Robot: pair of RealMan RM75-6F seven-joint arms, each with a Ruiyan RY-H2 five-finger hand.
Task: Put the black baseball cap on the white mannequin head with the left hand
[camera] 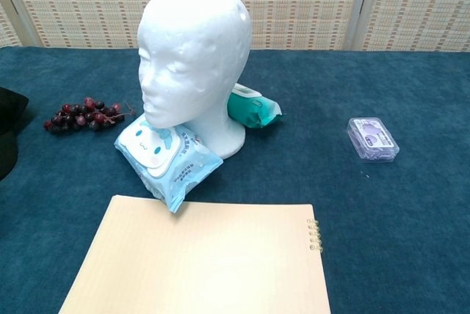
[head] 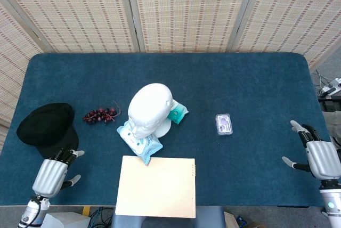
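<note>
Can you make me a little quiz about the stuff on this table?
1. True or false: the black baseball cap is already on the white mannequin head.
2. What lies between the cap and the mannequin head? A) bunch of grapes B) purple box C) notebook
3. Fill in: the left hand is near the cap's brim and holds ____.

Key: 1. False, the cap lies on the table at its left end. 2. A. 3. Nothing, its fingers are apart.
</note>
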